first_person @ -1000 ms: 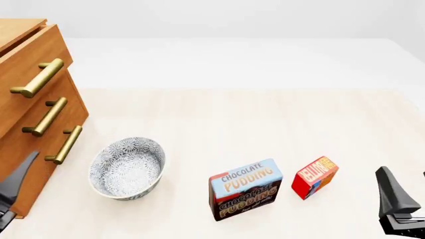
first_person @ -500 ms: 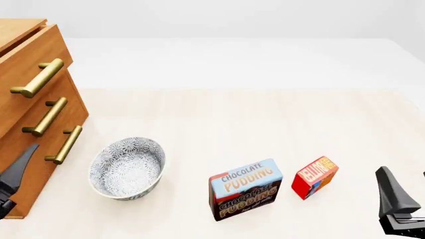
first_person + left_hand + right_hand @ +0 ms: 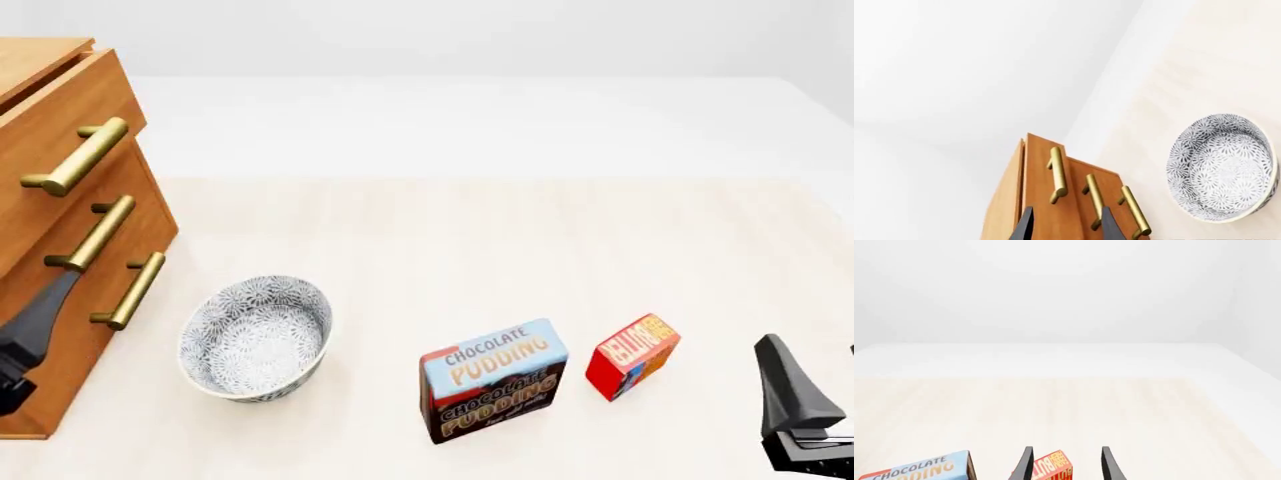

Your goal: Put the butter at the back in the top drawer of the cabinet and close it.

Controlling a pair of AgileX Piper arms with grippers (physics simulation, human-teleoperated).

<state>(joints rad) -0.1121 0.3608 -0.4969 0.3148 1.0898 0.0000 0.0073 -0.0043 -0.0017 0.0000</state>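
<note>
The butter (image 3: 633,355), a small red box with an orange label, stands at the front right of the table, right of the pudding box. In the right wrist view the butter (image 3: 1051,468) shows just beyond and between my open right gripper (image 3: 1067,462). In the front view the right gripper (image 3: 809,352) hangs right of it, apart. The cabinet (image 3: 54,230) stands at the left, its top drawer (image 3: 60,115) carrying a brass handle (image 3: 76,155). My left gripper (image 3: 47,305) is open and empty, close before the lower drawer fronts. From the left wrist, the left gripper (image 3: 1067,227) faces the top drawer (image 3: 1039,175).
A patterned grey bowl (image 3: 254,338) sits right of the cabinet, near the left arm. The blue-and-brown Chocolate Pudding box (image 3: 494,378) stands between the bowl and the butter. Two lower drawer handles (image 3: 94,235) jut out below the top one.
My left gripper has risen along the cabinet front, towards the drawer handles. The right gripper and the boxes have not moved.
</note>
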